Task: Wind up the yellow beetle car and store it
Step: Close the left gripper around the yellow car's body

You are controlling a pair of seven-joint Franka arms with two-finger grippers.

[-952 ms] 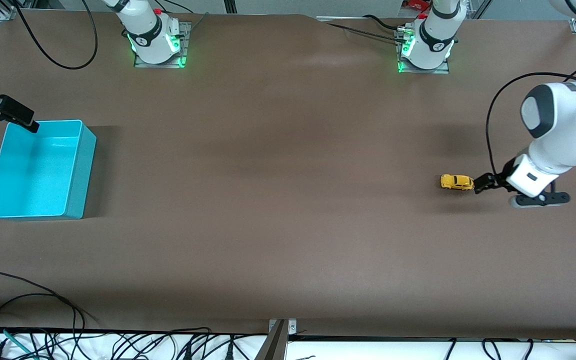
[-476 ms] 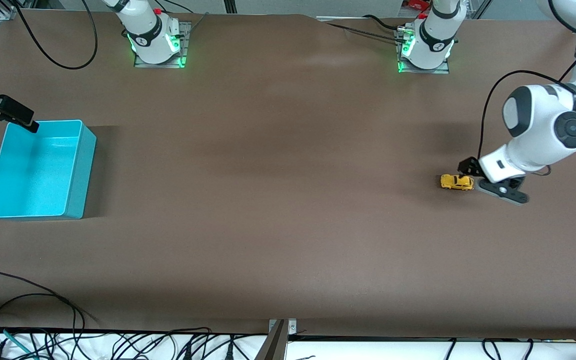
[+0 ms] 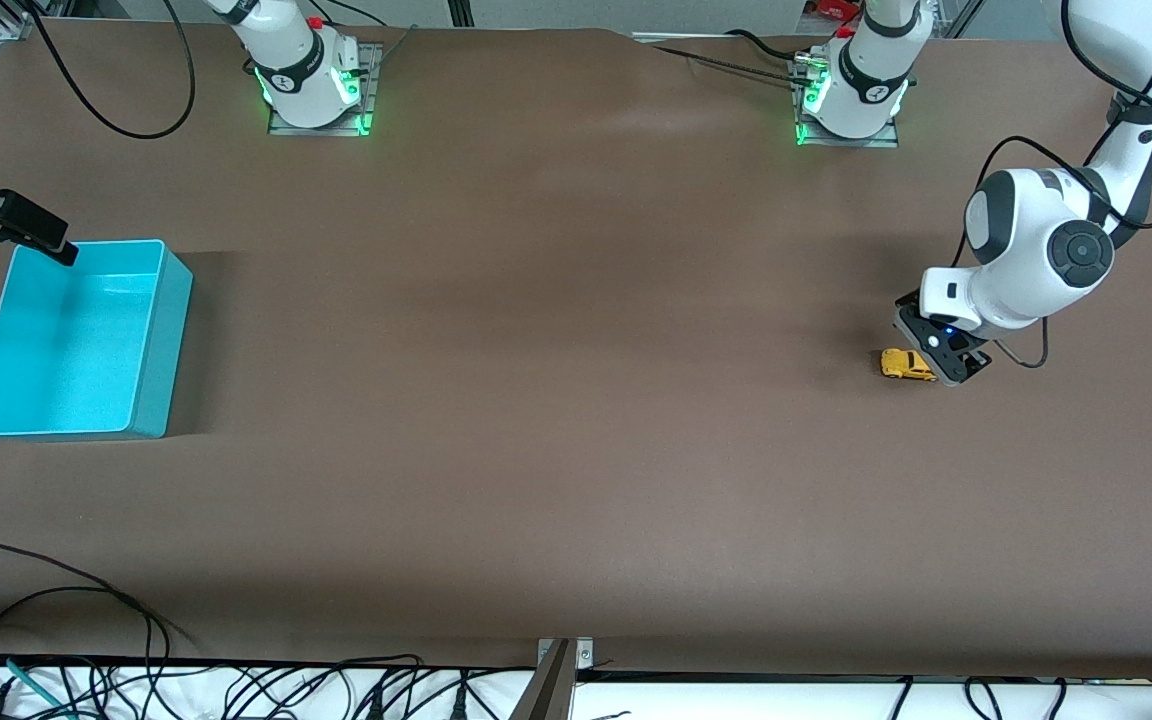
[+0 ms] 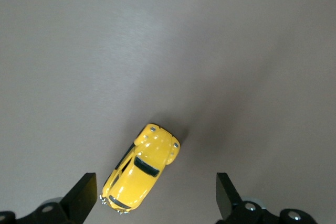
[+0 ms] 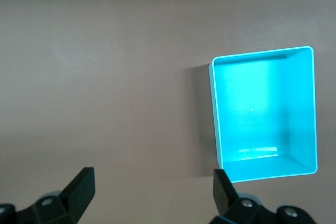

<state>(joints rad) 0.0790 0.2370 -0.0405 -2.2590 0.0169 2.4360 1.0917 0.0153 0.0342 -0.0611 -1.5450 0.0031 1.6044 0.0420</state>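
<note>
The yellow beetle car stands on the brown table near the left arm's end. My left gripper hangs low over it, open, partly covering it in the front view. In the left wrist view the car lies slantwise between the two open fingertips of my left gripper, closer to one finger, and touches neither. My right gripper waits, open and empty, over the table beside the teal bin at the right arm's end. The right wrist view shows my right gripper over bare table beside the empty bin.
Both arm bases stand along the table's edge farthest from the front camera. Cables lie at the edge nearest to the front camera.
The left arm swung its wrist round and moved the gripper from beside the car, toward the left arm's end, to over the car. The car and the right arm have not moved.
</note>
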